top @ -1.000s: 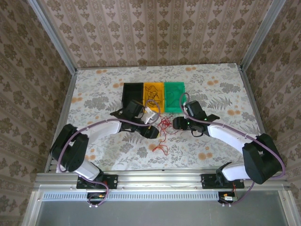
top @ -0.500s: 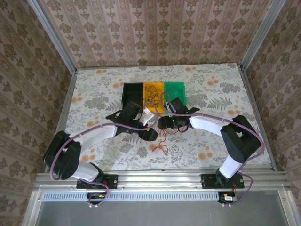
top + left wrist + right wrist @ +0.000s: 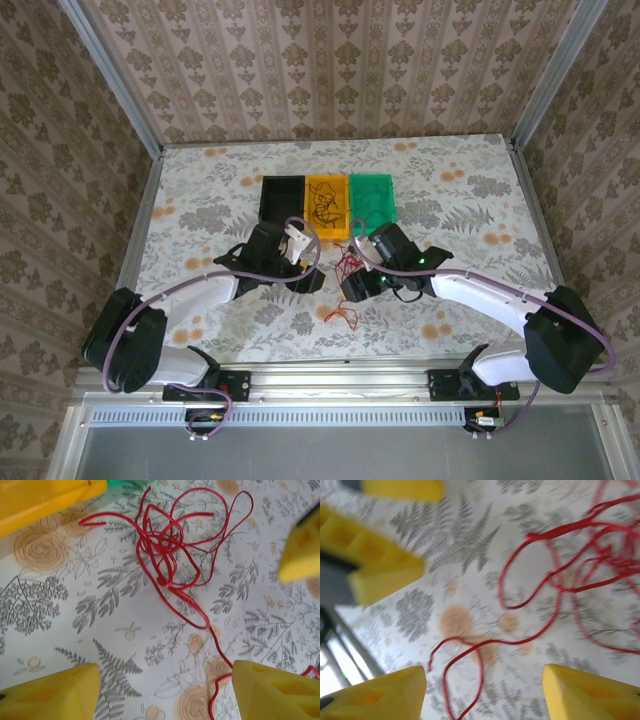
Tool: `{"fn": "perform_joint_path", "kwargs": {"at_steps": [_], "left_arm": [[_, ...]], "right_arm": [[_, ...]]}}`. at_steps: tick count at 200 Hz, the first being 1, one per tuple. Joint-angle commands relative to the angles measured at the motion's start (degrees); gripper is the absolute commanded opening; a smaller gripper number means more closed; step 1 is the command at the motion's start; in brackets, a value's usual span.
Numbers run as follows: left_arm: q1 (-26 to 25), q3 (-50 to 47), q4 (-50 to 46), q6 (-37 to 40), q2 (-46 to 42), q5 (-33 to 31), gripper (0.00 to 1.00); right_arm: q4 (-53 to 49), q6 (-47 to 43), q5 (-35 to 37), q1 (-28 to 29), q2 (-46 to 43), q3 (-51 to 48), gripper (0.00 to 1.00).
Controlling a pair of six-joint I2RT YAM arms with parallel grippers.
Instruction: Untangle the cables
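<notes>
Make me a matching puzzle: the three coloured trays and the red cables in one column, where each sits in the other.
Things:
1. black tray
2. orange tray
3. green tray
4. red cables

Places:
A. middle of the tray row
B. loose on the table, nearer the arm bases than the trays
C. right end of the row
D. left end of the row

Pairs: 1-D, 2-A, 3-C, 4-B

My top camera sits high behind the arm bases (image 3: 205, 378), looking down over the whole white, fern-printed tablecloth (image 3: 450, 190). Each wrist camera looks steeply down from close above it, past its own yellow plastic fingers (image 3: 50, 695). All three share the tangle of thin red cables (image 3: 162, 545).
</notes>
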Motion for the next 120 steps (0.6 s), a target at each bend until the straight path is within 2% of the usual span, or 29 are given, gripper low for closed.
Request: {"fn": "perform_joint_path", "kwargs": {"at_steps": [1, 45, 55, 75, 85, 120], "left_arm": [[0.1, 2.8, 2.9, 0.0, 1.4, 0.9, 0.7], [0.6, 6.6, 3.1, 1.9, 5.5, 1.0, 0.7], [0.6, 7.7, 3.3, 2.3, 6.9, 1.3, 0.7], [-0.5, 10.7, 2.6, 3.6, 10.4, 1.6, 0.7], [-1.8, 12.8, 1.2, 4.7, 12.8, 1.7, 0.69], [-5.3, 21.1, -2.5, 6.0, 22.8, -0.1, 0.68]], "right_arm": [[-4.6, -2.9, -7.3, 3.1, 3.3, -0.2, 0.62], [-9.9, -3.9, -5.0, 5.4, 9.0, 4.0, 0.55], [-9.9, -3.4, -3.9, 5.5, 9.3, 4.0, 0.5], [-9.9, -2.5, -0.8, 5.3, 8.2, 2.5, 0.12], [-9.9, -2.0, 0.2, 4.8, 6.7, 2.0, 0.0], [-8.0, 0.6, -3.4, 2.6, 0.6, -0.5, 0.0]]}}
